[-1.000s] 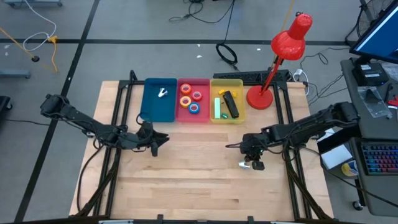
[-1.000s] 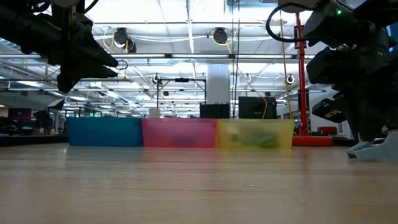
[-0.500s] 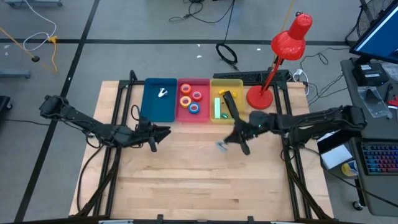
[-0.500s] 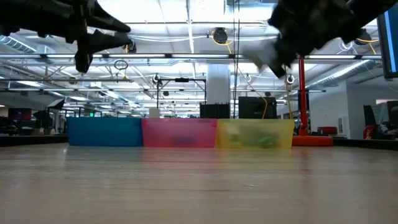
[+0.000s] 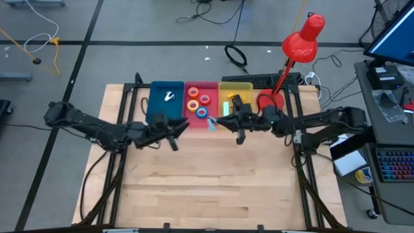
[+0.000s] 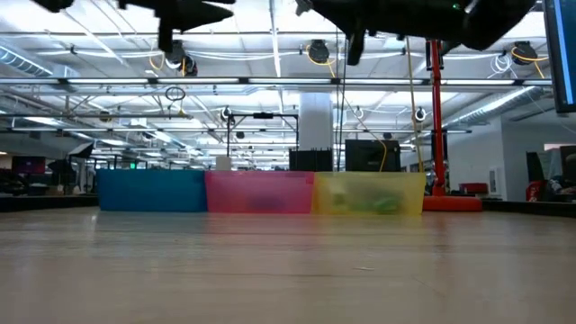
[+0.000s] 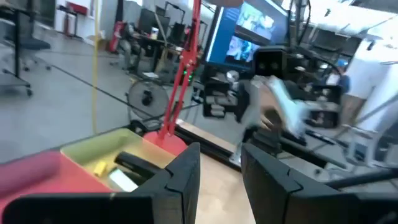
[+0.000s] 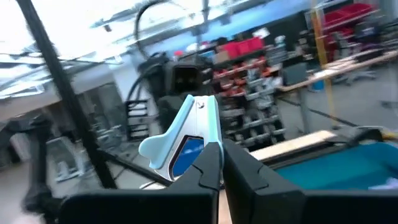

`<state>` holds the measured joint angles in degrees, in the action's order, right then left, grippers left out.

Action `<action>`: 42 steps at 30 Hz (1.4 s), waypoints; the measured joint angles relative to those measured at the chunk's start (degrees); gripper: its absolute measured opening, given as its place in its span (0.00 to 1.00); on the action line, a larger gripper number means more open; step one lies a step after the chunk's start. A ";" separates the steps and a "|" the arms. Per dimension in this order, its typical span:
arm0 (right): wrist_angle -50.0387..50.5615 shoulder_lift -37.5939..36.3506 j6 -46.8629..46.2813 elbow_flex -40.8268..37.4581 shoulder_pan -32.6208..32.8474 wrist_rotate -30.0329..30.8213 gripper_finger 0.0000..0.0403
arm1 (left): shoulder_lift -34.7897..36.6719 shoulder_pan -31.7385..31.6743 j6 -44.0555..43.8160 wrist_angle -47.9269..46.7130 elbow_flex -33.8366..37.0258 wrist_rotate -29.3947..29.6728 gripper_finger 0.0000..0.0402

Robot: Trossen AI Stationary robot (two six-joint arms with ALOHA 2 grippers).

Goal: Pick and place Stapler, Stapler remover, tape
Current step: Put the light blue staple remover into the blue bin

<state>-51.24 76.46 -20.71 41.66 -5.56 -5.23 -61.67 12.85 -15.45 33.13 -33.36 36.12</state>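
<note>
My right gripper [image 5: 221, 122] is shut on a small pale blue and white stapler [image 8: 186, 134] remover. It holds the stapler remover high over the near rim of the pink bin [image 5: 189, 120]. Tape rolls [image 5: 194, 98] lie in that bin. A black stapler [image 5: 240, 109] lies in the yellow bin [image 5: 249, 87]. A small silvery clawed piece [image 5: 169, 96] lies in the blue bin [image 5: 158, 110]. My left gripper [image 5: 183, 127] hovers open, holding nothing, just left of the right one and in front of the blue bin. Its fingers [image 7: 186, 177] point toward the right arm. My right gripper pinches the pale blue stapler remover at one end [image 8: 198, 152] between its two fingers. The rest of the stapler remover sticks out past the fingertips. The fingers come about level from the table's right. The stapler remover is lifted clear of the table and the bins.
A red desk lamp [image 5: 294, 55] stands with its base [image 5: 270, 101] right of the yellow bin, close to my right arm. The three bins sit in a row at the table's far edge. Bare wood [image 5: 213, 181] fills the near half of the table.
My right gripper has lifted the pale blue stapler remover off the table's right side. It has carried it up and toward the far left to the bins, tipping from pointing down to about level. My left gripper has risen and moved right, toward the bins.
</note>
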 joint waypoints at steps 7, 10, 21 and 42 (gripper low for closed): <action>-1.25 5.42 0.21 8.30 -0.06 -5.48 0.00 | -7.86 -4.19 -3.29 -0.07 -6.20 -6.58 0.29; -0.76 6.60 0.49 10.42 -0.06 -6.33 0.00 | -9.34 -5.50 -6.49 1.14 -6.64 -10.46 0.29; 2.88 6.39 2.53 11.31 -0.70 -9.86 0.00 | -9.60 -6.61 -10.79 1.36 -6.60 -23.96 0.29; 6.99 6.09 5.57 11.29 -0.81 -12.15 0.00 | -9.60 -6.83 -13.58 4.89 -6.60 -30.28 0.29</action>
<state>-44.25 82.54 -15.14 52.95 -6.37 -17.38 -71.26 6.02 -29.04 38.02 -39.97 5.84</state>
